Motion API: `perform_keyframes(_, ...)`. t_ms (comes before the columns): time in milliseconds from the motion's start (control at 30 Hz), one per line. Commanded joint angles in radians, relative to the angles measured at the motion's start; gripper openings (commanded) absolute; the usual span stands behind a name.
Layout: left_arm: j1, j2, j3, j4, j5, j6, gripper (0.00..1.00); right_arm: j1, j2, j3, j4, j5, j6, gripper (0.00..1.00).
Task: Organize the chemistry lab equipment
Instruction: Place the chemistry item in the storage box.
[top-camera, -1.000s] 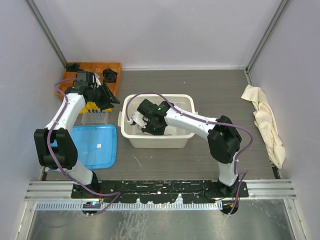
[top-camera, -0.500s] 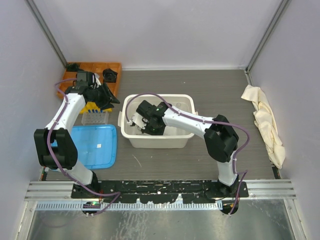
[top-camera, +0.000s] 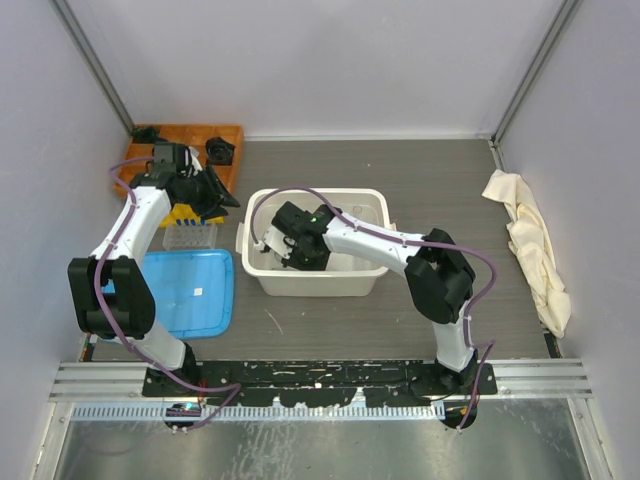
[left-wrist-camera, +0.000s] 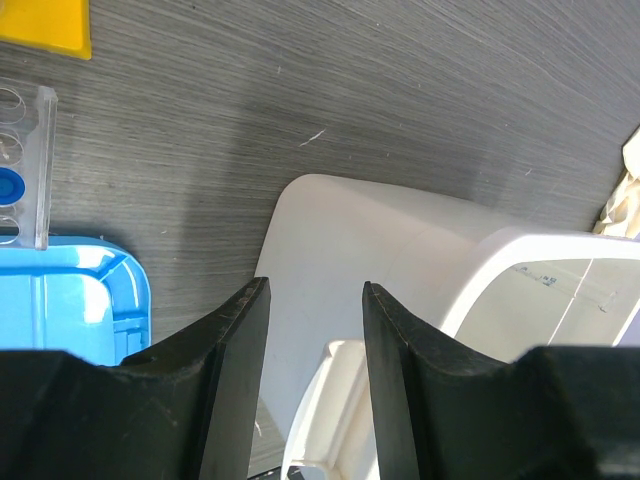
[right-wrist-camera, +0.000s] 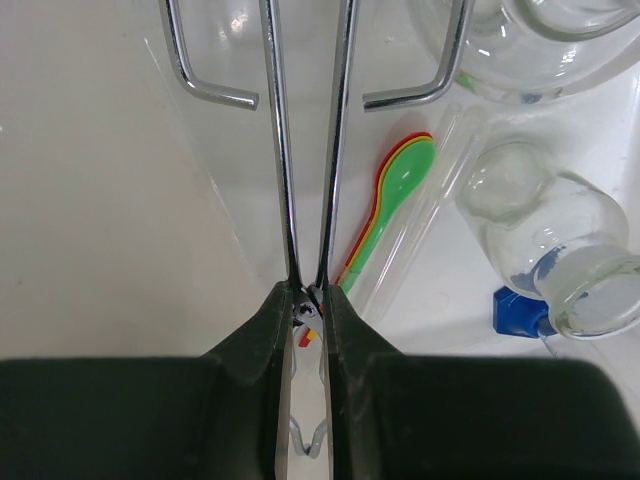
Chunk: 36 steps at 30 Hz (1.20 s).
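With the right gripper (right-wrist-camera: 308, 312) clamped on the metal forceps (right-wrist-camera: 283, 150) inside the white bin (top-camera: 372, 203) at frame centre, beside the green spoon (right-wrist-camera: 402, 180), and the left gripper (left-wrist-camera: 312, 330) parted and empty, the set-down is in hand; next likely needs the right gripper to open.

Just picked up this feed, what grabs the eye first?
The right gripper, reaching into the central white bin, is clamped on the metal forceps. Beside them lie a green spoon and a glass vial. The left gripper hangs open left of the bin.
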Motion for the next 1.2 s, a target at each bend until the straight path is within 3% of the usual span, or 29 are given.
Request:
perform_keyframes(0, 0.002, -0.042, 0.001, 0.023, 0.021, 0.018, 0.44, 0.008, 0.004, 0.033, 0.005, 0.012, 0.015, 0.08)
perform_keyframes(233, 0.002, -0.044, -0.001, 0.022, 0.021, 0.017, 0.44, 0.007, 0.000, 0.029, 0.006, 0.022, 0.019, 0.22)
perform_keyframes(633, 0.002, -0.054, -0.010, 0.023, 0.021, 0.017, 0.44, 0.006, -0.010, 0.018, 0.010, 0.027, 0.023, 0.33)
perform_keyframes(1167, 0.002, -0.087, -0.002, 0.024, -0.017, 0.020, 0.45, 0.003, -0.070, 0.062, 0.000, 0.058, 0.046, 0.37)
